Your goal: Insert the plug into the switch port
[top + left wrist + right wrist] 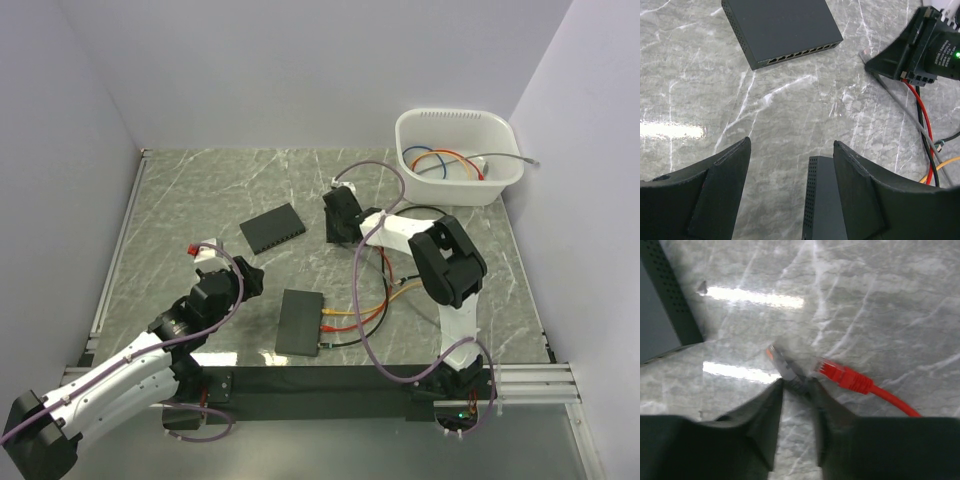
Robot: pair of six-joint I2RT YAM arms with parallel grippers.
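Observation:
A grey plug [784,366] with a clear tip lies on the marble table, and my right gripper [796,383] is slightly open around its boot, one fingertip on each side. A red plug [842,375] lies just right of it, untouched. One dark switch [271,228] sits to the left of that gripper, its perforated side [672,295] showing in the right wrist view and its port row [800,51] in the left wrist view. My left gripper [791,145] is open above the corner of a second switch [827,200], holding nothing.
The near switch [300,321] has yellow, red and black cables [350,315] plugged into its right side. A white bin [457,155] with coiled cables stands at the back right. Red and grey cables [920,112] trail from the right gripper [922,47].

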